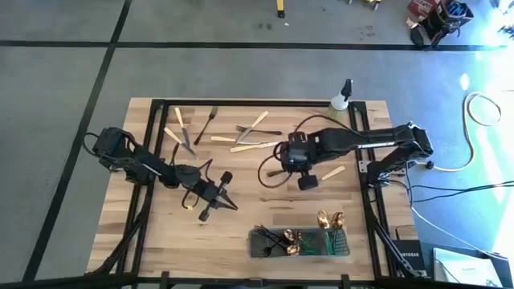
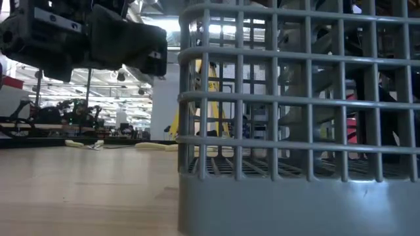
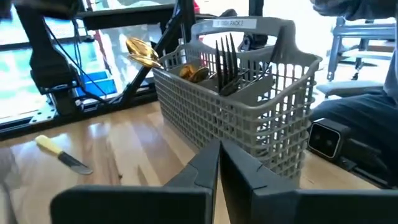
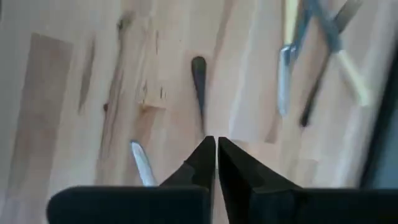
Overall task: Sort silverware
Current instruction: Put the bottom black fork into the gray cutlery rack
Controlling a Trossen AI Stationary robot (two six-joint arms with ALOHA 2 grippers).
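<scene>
1. Silverware is seen in two groups: loose pale-handled knives and dark forks (image 1: 241, 136) are scattered over the far half of the light wooden slatted table (image 1: 161, 241), and gold spoons with dark forks (image 3: 217, 56) are stood upright in the grey wire-mesh caddy (image 1: 299, 243) at the near edge.
2. Right gripper (image 4: 216, 152) is held just above the table's middle, its dark fingers (image 4: 193, 165) pressed together with nothing clamped between them.
3. Just ahead of those fingertips, a slim dark spoon (image 4: 199, 84) is seen lying flat on the wood, apart from the tips; a silver blade tip (image 4: 142, 163) lies beside the gripper.
4. Left gripper (image 3: 219, 155) is held over the table's left-centre, pointed towards the caddy, fingers closed and empty.
5. A cream-handled knife (image 3: 62, 154) lies on the boards near the left gripper.
6. A small white spray bottle (image 1: 343, 96) is stood at the far right corner.
</scene>
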